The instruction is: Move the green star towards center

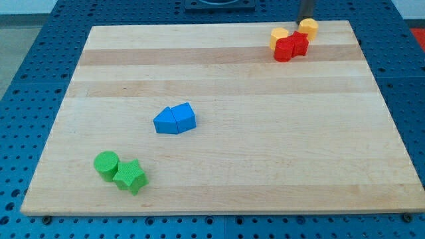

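Note:
The green star (130, 176) lies near the board's bottom left corner, touching a green cylinder (106, 164) on its upper left. My rod comes down at the view's top right; my tip (304, 21) sits at the board's top edge, just behind a yellow block (308, 28), far from the green star.
Two blue blocks (175, 119) lie joined together left of the board's middle. At the top right, a second yellow block (279, 34) and two red blocks (291, 47) cluster together. The wooden board (265, 146) rests on a blue perforated table.

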### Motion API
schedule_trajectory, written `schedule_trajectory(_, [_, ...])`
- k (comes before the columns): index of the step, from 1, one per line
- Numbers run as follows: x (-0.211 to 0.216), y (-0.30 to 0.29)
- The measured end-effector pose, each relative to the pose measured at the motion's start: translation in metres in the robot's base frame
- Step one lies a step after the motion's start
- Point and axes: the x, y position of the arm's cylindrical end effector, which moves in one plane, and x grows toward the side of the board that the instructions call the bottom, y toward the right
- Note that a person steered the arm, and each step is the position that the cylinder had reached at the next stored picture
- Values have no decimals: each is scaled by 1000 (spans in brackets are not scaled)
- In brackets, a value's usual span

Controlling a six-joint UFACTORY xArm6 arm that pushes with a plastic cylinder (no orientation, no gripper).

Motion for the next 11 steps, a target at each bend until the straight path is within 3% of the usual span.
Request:
schedule_trajectory(4, [32, 14])
schedule_trajectory(6, [39, -31])
schedule_trajectory(9, [45, 7])
schedule_trajectory(11, [77, -93])
